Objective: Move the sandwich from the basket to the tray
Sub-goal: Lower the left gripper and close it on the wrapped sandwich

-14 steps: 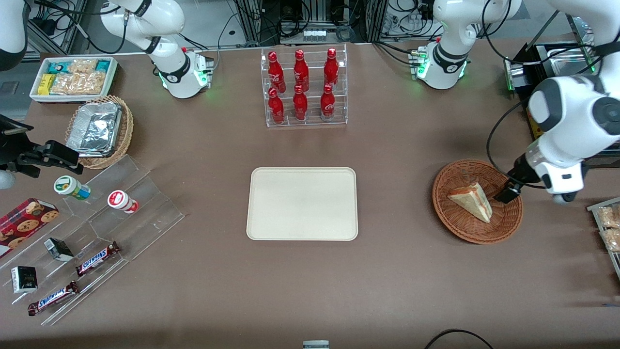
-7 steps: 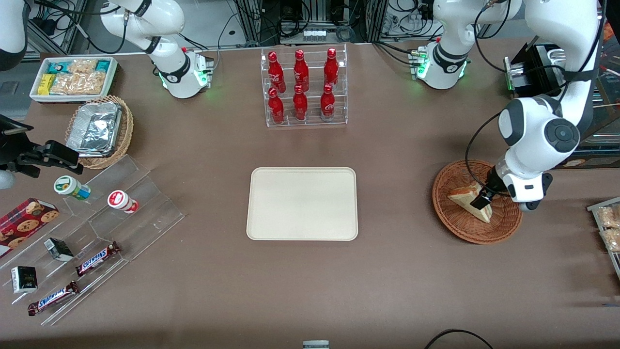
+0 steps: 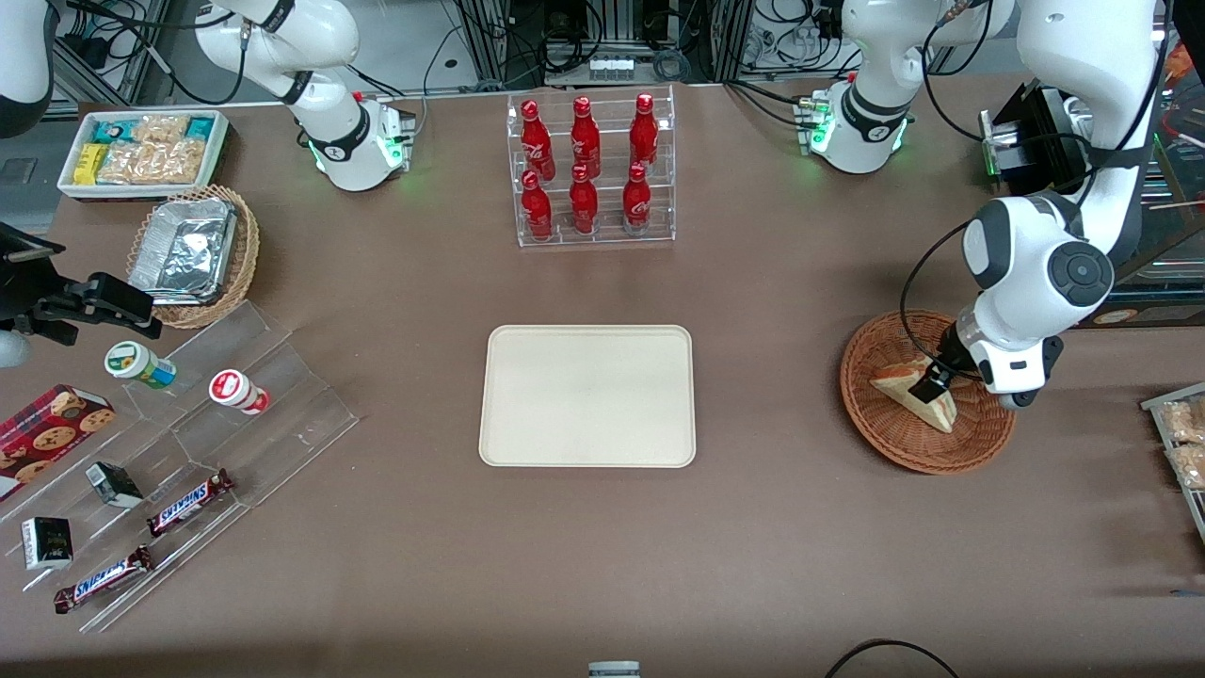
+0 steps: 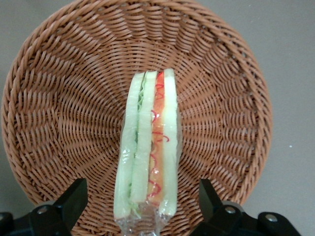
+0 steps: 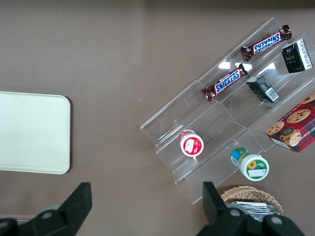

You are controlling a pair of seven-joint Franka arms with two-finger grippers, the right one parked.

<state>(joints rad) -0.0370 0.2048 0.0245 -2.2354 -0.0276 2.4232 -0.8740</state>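
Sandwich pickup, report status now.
Gripper coming down above the basket, jaws open, one each side of the sandwich. Sandwich on edge in the basket, not lifted. Tray bare; nothing between basket and tray.

- A triangular wedge sandwich [image 4: 147,152] of pale white bread, wrapped in clear film, lies in a round reddish-brown woven wicker basket [image 4: 59,113], cut edge up, showing green and orange-red filling layers.
- The left arm's gripper [image 4: 140,206] hangs over it, black fingers [image 4: 74,199] spread, one at the wedge's 9 o'clock, one at 3 o'clock, neither touching.
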